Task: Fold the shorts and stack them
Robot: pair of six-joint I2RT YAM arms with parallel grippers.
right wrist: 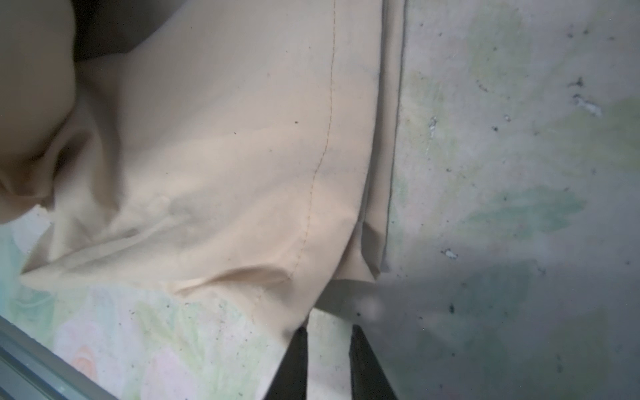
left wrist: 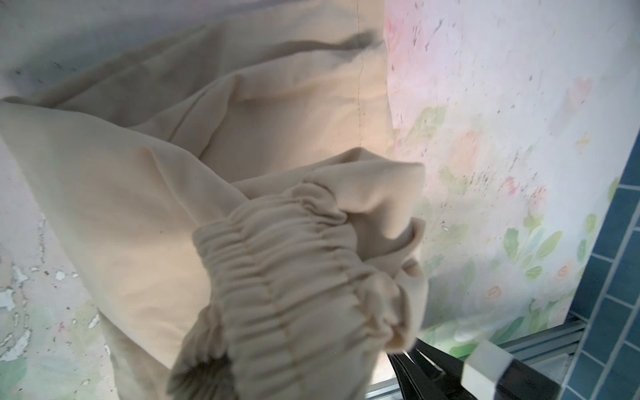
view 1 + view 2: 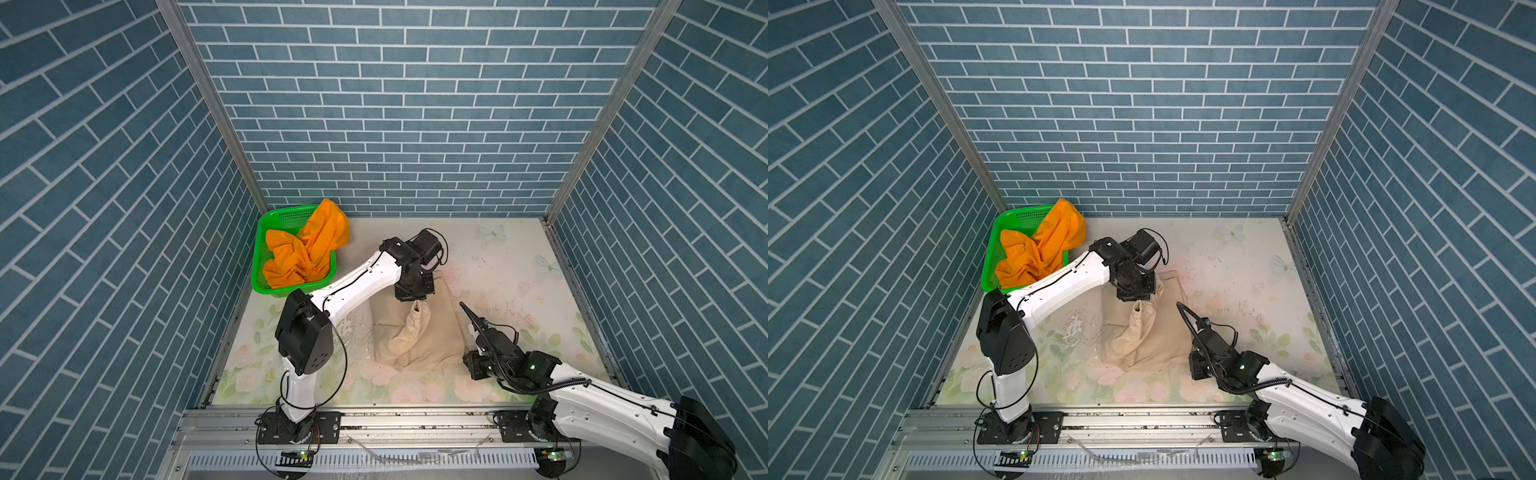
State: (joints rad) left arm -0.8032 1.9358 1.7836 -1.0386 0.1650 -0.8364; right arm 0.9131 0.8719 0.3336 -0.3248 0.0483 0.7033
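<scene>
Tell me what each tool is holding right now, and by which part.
Left tool pinches the beige shorts by their gathered waistband. Right tool stands open at the hem corner, holding nothing.

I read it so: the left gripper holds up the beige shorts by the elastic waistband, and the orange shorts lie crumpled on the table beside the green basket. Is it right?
Not quite: the orange shorts lie crumpled inside the green basket, not beside it; both top views show this. The rest is right.
</scene>
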